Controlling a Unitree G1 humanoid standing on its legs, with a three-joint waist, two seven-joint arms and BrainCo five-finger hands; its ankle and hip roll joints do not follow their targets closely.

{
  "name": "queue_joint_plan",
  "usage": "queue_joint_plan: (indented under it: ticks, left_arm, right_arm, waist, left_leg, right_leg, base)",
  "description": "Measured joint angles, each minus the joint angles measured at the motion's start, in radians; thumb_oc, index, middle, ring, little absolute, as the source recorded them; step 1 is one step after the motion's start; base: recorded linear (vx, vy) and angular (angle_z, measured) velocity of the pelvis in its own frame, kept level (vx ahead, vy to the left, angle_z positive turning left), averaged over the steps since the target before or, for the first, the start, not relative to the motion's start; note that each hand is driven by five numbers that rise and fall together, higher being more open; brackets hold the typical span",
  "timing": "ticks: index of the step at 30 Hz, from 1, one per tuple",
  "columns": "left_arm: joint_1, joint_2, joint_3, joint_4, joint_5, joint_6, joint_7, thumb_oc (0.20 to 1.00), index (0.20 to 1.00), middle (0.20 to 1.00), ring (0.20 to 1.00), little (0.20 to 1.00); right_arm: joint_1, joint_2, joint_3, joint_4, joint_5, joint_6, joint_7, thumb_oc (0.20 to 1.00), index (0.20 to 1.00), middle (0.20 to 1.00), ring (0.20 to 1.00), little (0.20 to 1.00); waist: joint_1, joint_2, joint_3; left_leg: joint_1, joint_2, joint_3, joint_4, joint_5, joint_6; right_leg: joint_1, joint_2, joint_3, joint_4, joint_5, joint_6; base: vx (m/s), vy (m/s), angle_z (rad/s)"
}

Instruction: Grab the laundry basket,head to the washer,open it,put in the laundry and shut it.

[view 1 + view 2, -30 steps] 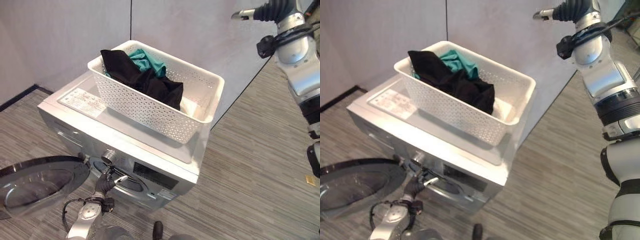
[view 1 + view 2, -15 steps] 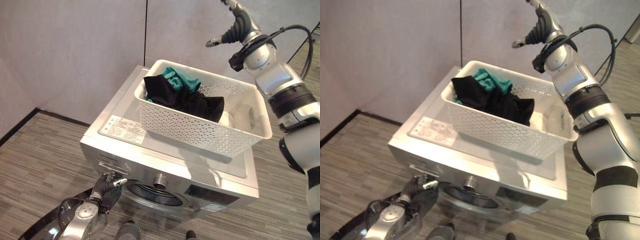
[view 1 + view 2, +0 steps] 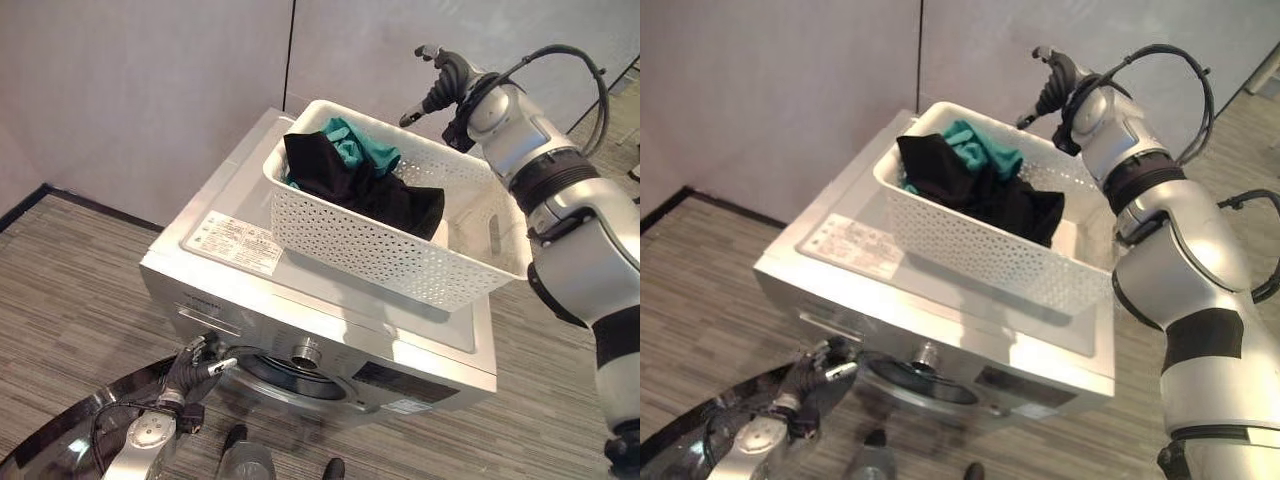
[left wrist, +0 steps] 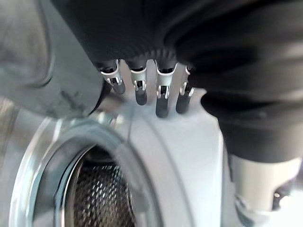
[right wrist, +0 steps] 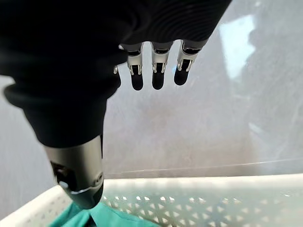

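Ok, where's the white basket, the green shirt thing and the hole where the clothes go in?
white basket (image 3: 380,255), left eye view, on its long front wall.
green cloth (image 3: 355,150), left eye view, on the bunched part by the black clothes.
washer opening (image 4: 102,191), left wrist view, on the metal drum inside.

The laundry basket (image 3: 400,255) in front of me is white, rectangular, with perforated walls and a smooth rim. It sits upright on top of the washer (image 3: 330,335), set square to the lid, with its right-hand end resting within the washer's right edge. Inside it, a black garment (image 3: 340,185) is heaped toward the far left end and spills along the middle; a teal garment (image 3: 358,148) peeks out behind it against the far wall. The washer is silver-grey and front-loading. Its round door (image 3: 60,450) is swung wide open at my lower left, and I can see the perforated steel drum (image 4: 102,196) through the opening.
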Motion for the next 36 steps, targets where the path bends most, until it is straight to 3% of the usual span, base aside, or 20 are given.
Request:
queue_joint_plan:
  ticks: [4, 14, 22, 31, 32, 33, 34, 36]
  left_arm:
    - [0.007, -0.009, -0.009, 0.000, -0.001, 0.001, -0.001, 1.000, 1.000, 1.000, 1.000, 1.000]
    - [0.014, -0.009, -0.014, -0.004, -0.013, 0.005, -0.002, 1.000, 1.000, 1.000, 1.000, 1.000]
    - [-0.020, -0.010, -0.046, -0.006, -0.041, 0.001, 0.001, 1.000, 1.000, 1.000, 1.000, 1.000]
    - [-0.013, -0.007, -0.038, -0.033, -0.084, -0.006, 0.006, 1.000, 1.000, 1.000, 1.000, 1.000]
    - [-0.013, -0.007, -0.038, -0.034, -0.098, -0.006, 0.007, 1.000, 1.000, 1.000, 1.000, 1.000]
    - [-0.015, -0.007, -0.038, -0.034, -0.117, -0.008, 0.008, 1.000, 1.000, 1.000, 1.000, 1.000]
    - [-0.021, -0.007, -0.038, -0.035, -0.120, -0.008, 0.012, 1.000, 1.000, 1.000, 1.000, 1.000]
    - [-0.024, -0.007, -0.039, -0.044, -0.120, -0.009, 0.015, 1.000, 1.000, 1.000, 1.000, 1.000]
  right_arm:
    - [0.026, 0.001, 0.015, -0.077, 0.003, -0.003, 0.003, 1.000, 1.000, 1.000, 1.000, 1.000]
    - [0.029, 0.005, 0.078, -0.254, 0.071, -0.022, 0.011, 1.000, 1.000, 1.000, 1.000, 1.000]
    - [0.028, 0.055, 0.075, -0.140, 0.070, -0.030, 0.015, 1.000, 1.000, 1.000, 1.000, 1.000]
    - [-0.010, 0.058, 0.010, -0.058, 0.058, -0.041, -0.073, 1.000, 1.000, 1.000, 1.000, 1.000]
    - [-0.022, 0.057, 0.006, -0.045, 0.055, -0.043, -0.075, 0.843, 0.843, 0.843, 0.843, 0.843]
    - [-0.043, 0.056, 0.001, -0.022, 0.042, -0.044, -0.093, 0.551, 0.551, 0.551, 0.551, 0.551]
    - [-0.058, 0.054, -0.003, -0.007, 0.039, -0.043, -0.095, 0.200, 0.200, 0.200, 0.200, 0.200]
    - [-0.061, 0.050, -0.002, -0.010, 0.039, -0.043, -0.096, 0.200, 0.200, 0.200, 0.200, 0.200]
  waist:
    - [0.004, -0.025, 0.003]
    - [0.005, -0.035, 0.001]
    - [0.014, -0.032, 0.012]
    - [0.040, -0.012, 0.060]
    - [0.041, -0.008, 0.067]
    - [0.041, -0.003, 0.080]
    - [0.043, 0.005, 0.094]
    - [0.043, 0.001, 0.091]
  left_leg:
    - [-0.002, 0.021, 0.003, -0.025, 0.015, -0.016]
    - [-0.005, 0.035, 0.028, -0.041, 0.018, -0.021]
    - [-0.064, 0.030, -0.003, -0.023, 0.022, -0.024]
    - [-0.134, 0.028, -0.041, -0.022, 0.045, -0.030]
    - [-0.145, 0.028, -0.049, -0.022, 0.047, -0.030]
    - [-0.160, 0.028, -0.063, -0.024, 0.053, -0.031]
    - [-0.166, 0.028, -0.074, -0.026, 0.057, -0.034]
    - [-0.174, 0.029, -0.078, -0.025, 0.061, -0.034]
  right_leg:
    - [-0.018, 0.020, 0.006, -0.001, -0.001, -0.011]
    - [-0.043, 0.029, 0.034, -0.001, 0.004, -0.017]
    - [-0.076, 0.032, 0.007, 0.004, 0.006, -0.020]
    - [-0.126, 0.040, -0.017, -0.001, 0.014, -0.027]
    - [-0.133, 0.042, -0.023, -0.001, 0.014, -0.027]
    - [-0.142, 0.044, -0.037, -0.001, 0.013, -0.028]
    - [-0.144, 0.045, -0.043, -0.002, 0.011, -0.025]
    - [-0.154, 0.044, -0.043, -0.002, 0.013, -0.026]
  base:
    - [-0.01, -0.050, -0.07]
    - [0.00, -0.017, -0.08]
    - [-0.03, -0.012, 0.08]
    - [-0.05, -0.012, 0.10]
    - [-0.04, -0.014, 0.20]
    - [-0.04, -0.023, 0.26]
    - [-0.03, -0.022, 0.22]
    - [-0.02, -0.009, 0.05]
